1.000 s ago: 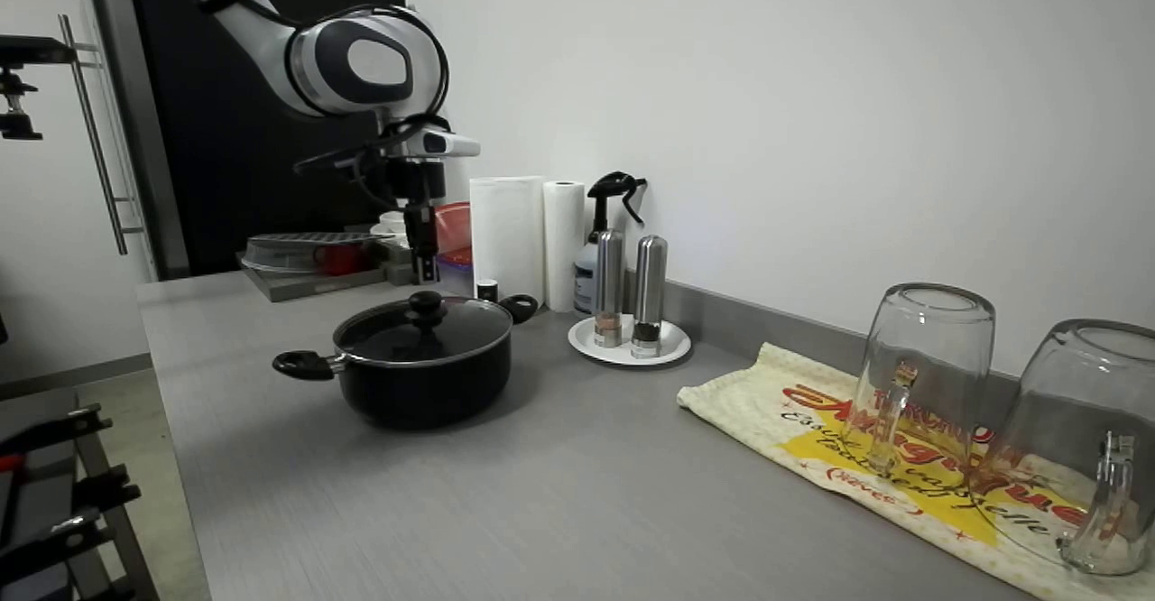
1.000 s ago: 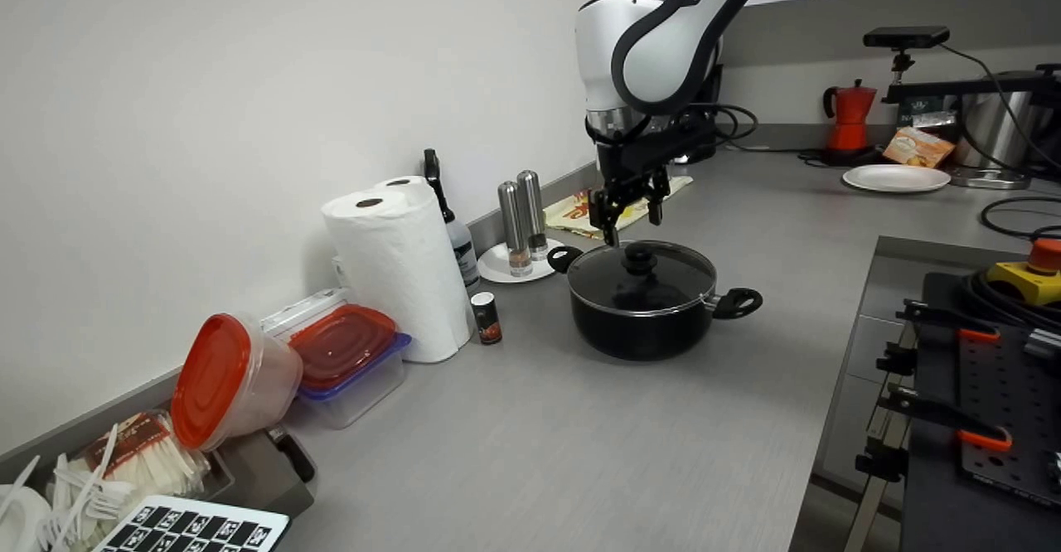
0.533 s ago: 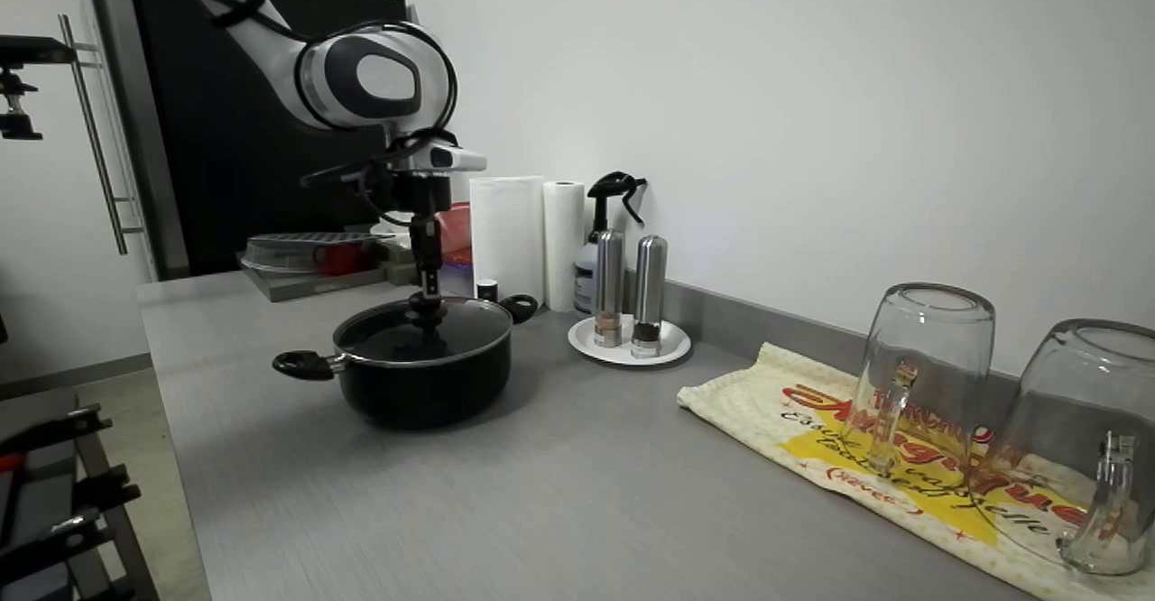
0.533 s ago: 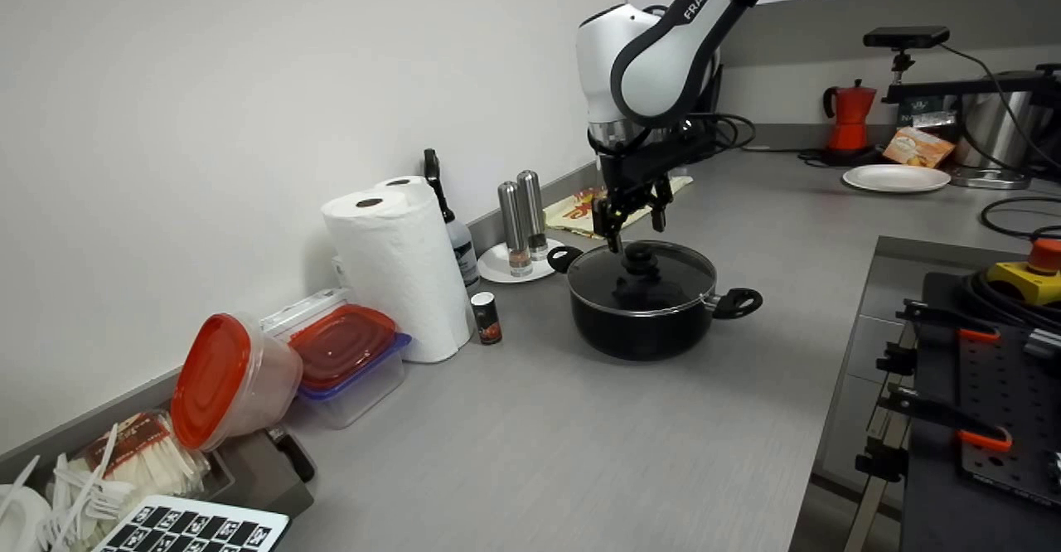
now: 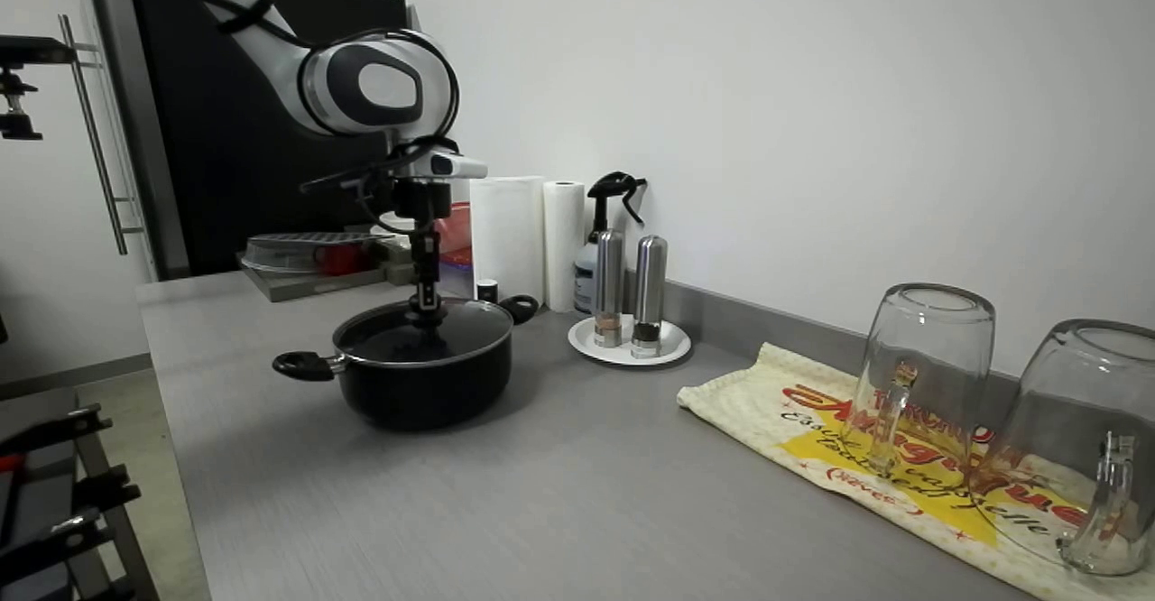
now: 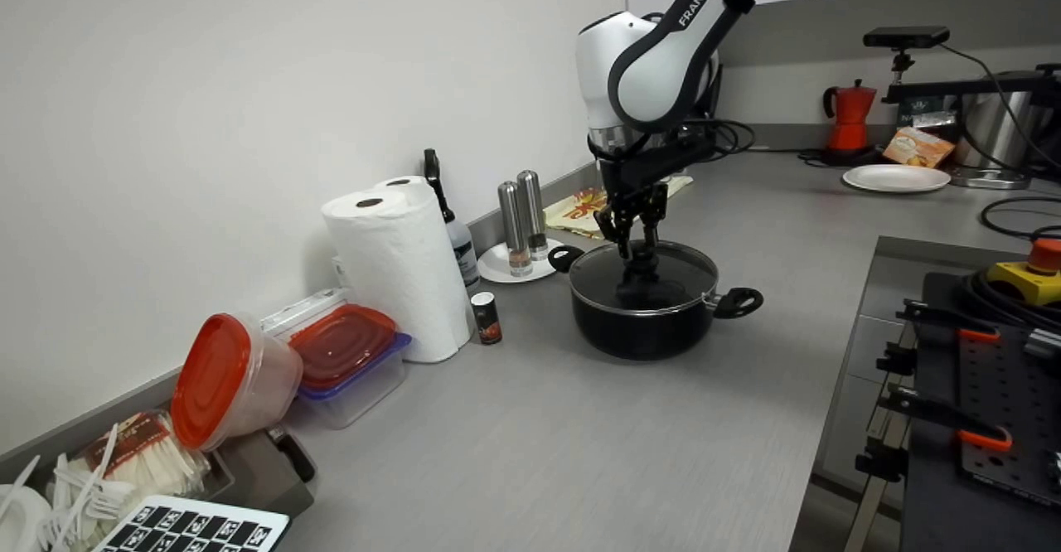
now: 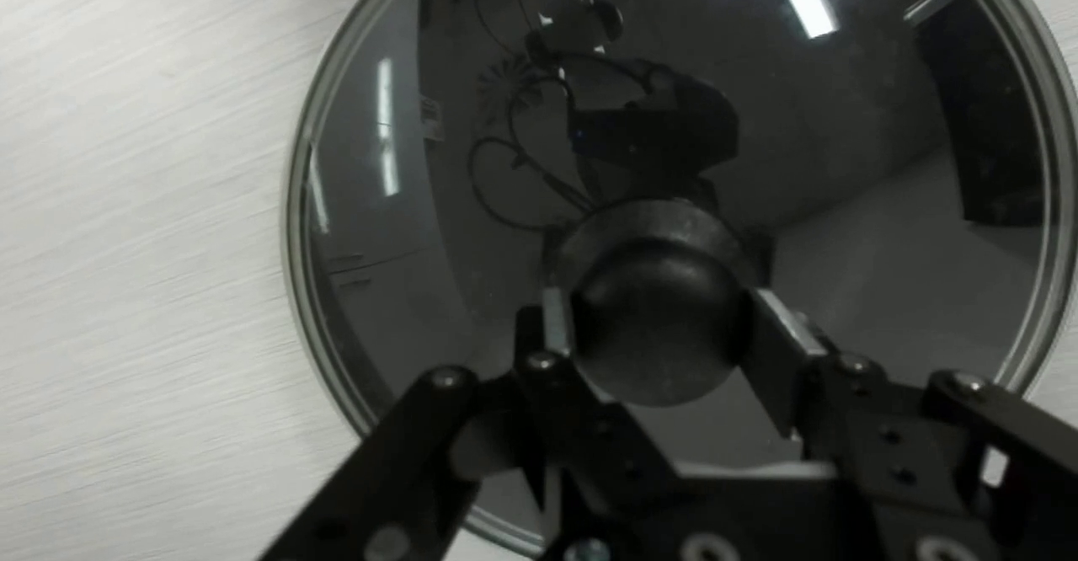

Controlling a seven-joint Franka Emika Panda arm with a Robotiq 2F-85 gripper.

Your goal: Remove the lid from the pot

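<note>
Fingers (image 7: pixel 779 367), spread wider 0.5 seconds ago, now grip the knob (image 7: pixel 661 325) from 2 sides — the hold is made, it seems — with the lid (image 6: pixel 646 291) still seated on the pot (image 6: pixel 642 336), so a straight lift looks due next.

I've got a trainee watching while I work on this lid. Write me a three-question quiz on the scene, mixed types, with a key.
1. True or false: the lid sits on the pot.
2. Count: in an exterior view, how many mugs show on the cloth?
3. Fill in the missing word: the tool is closed on the lid's ...

Key:
1. True.
2. Two, both glass and upside down.
3. The knob.
</note>
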